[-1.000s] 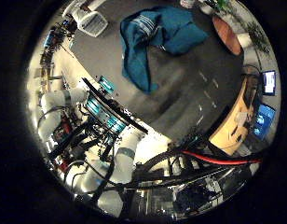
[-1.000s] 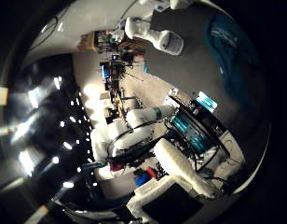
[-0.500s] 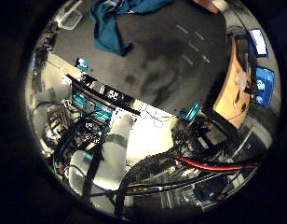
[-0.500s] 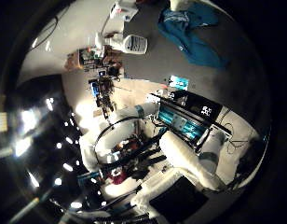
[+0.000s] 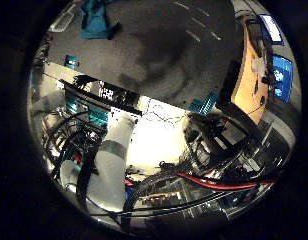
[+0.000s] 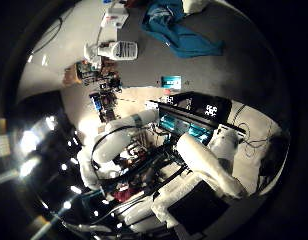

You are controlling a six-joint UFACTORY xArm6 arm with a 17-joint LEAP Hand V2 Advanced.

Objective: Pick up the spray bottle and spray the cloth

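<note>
White and black parts of the robot hand are seen closest to the palm; whether its fingers are spread or curled cannot be told, and nothing is seen held. Beyond them, a dark grey counter is seen, well apart from the palm. A white spray bottle is found standing upright on that counter, and a teal cloth is left crumpled near it, not touching. The bottle is judged not yet picked up, so grasping, lifting and spraying all remain. Farther off, lit monitors on a wooden desk are made out in the room.
</note>
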